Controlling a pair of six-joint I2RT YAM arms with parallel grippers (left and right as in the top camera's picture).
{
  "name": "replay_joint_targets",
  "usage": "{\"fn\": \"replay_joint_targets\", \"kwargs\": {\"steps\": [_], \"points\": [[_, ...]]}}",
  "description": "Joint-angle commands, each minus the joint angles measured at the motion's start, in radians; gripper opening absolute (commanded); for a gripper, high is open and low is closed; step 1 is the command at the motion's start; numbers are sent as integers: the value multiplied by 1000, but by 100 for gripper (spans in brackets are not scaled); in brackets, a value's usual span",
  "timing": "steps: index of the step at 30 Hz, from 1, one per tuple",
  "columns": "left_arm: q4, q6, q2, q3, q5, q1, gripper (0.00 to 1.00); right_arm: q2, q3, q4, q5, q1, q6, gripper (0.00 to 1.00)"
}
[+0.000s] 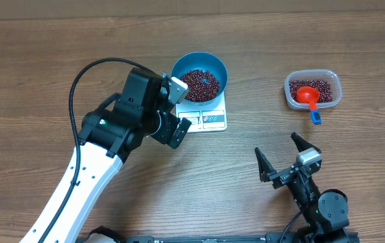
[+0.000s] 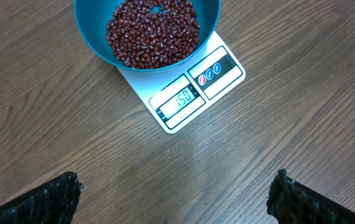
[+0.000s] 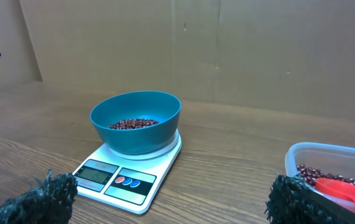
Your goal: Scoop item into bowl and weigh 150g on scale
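Both jaws spread, empty: left gripper [image 2: 174, 194], right gripper [image 3: 171, 193]; scale [image 1: 214, 118] partly hidden beneath bowl [image 1: 222, 71]; tub [image 3: 300, 160] cropped, right wrist view.

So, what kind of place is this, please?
Probably a robot test bench, not a kitchen: bare wooden table, cardboard-like wall behind, and a scale carrying a blue bowl of beans.

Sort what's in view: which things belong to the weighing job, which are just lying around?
Job:
- beans, heaped in the bowl
- scale under the bowl, display reads 150
- tub with more beans
- scoop, lying in the tub

Lying about:
- nothing loose that I can see; only the table and a cardboard wall behind
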Motion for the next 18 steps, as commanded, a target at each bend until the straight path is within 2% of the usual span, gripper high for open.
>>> {"fn": "replay_joint_targets", "kwargs": {"steps": [1,13,18], "points": [[2,19,-8,0,-7,0,100,-8,-11,5,10,4,5,100],[-3,19,-8,0,-8,0,100,-8,-11,5,10,4,5,100],[-67,18,-51,0,-7,-1,100,-8,-11,5,10,4,4,100]]}}
